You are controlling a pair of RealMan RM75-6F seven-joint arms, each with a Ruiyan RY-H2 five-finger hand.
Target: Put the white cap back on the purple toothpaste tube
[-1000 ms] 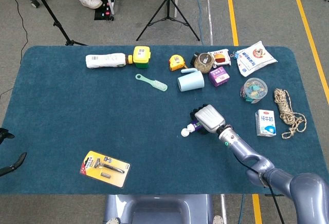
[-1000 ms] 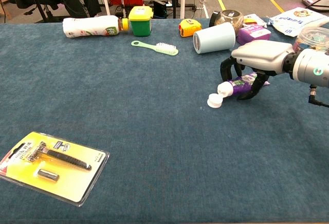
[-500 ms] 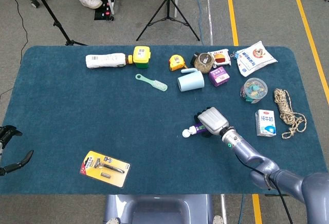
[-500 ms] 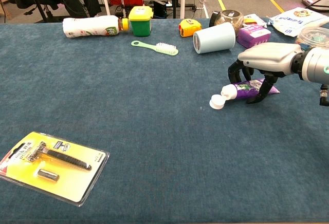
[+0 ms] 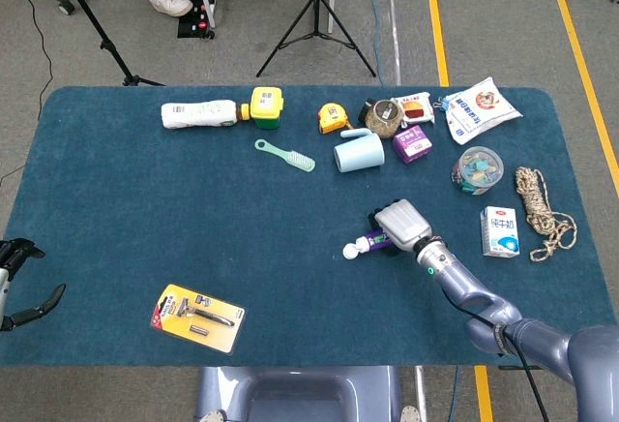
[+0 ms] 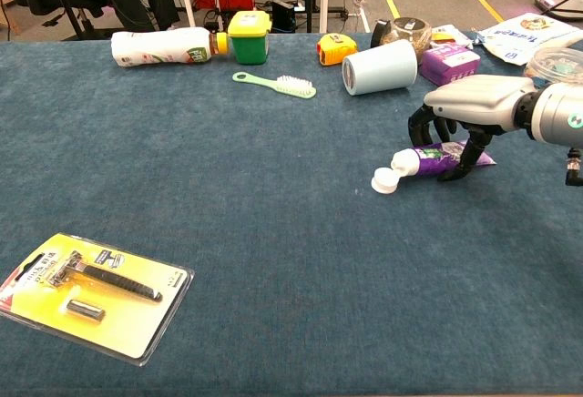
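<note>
The purple toothpaste tube (image 5: 378, 240) (image 6: 444, 157) lies flat on the blue cloth, its white neck pointing left. Its white cap (image 5: 351, 251) (image 6: 384, 180) lies on the cloth right at the neck, off the opening. My right hand (image 5: 399, 223) (image 6: 471, 103) arches over the tube's middle, with fingers behind it and the thumb in front. My left hand (image 5: 12, 285) shows only at the head view's lower left edge, far from the tube, with dark fingers spread and nothing in them.
A pale blue cup (image 5: 358, 151) lies on its side behind the tube, near a purple box (image 5: 412, 143) and a green hairbrush (image 5: 285, 155). A milk carton (image 5: 500, 231) and rope (image 5: 543, 211) are to the right. A razor pack (image 5: 197, 317) lies front left.
The right hand slid the tube a little to the right and laid it flatter; the cap shifted with it. The left hand moved further into the head view's left edge.
</note>
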